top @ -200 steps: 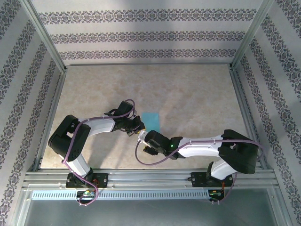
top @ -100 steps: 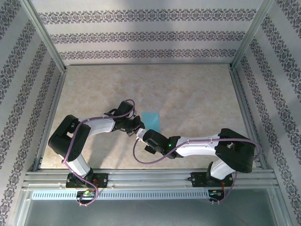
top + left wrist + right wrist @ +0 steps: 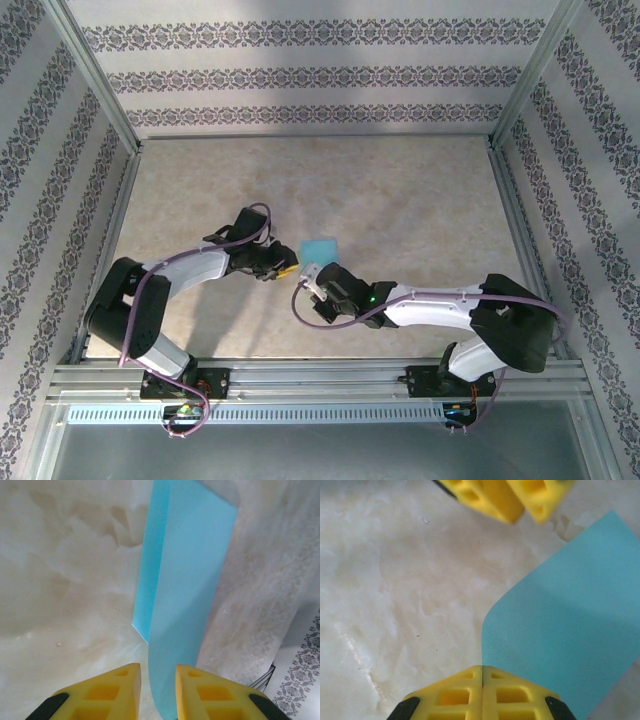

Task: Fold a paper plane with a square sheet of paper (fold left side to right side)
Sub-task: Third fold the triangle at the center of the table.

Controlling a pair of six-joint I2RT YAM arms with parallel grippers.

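Progress: early. The sheet of paper (image 3: 320, 247) lies on the desk (image 3: 400, 200) just below centre of the overhead frame, between the two hands. One flap is lifted and curved over a flat layer, with no pressed crease and no dart shape, so I judge the left-to-right fold under way and all later folds left. Left hand (image 3: 157, 666): fingers slightly apart, the sheet clear of the gap, apparently unclamped. Right hand (image 3: 481, 669): fingers together, pinching the sheet's near edge.
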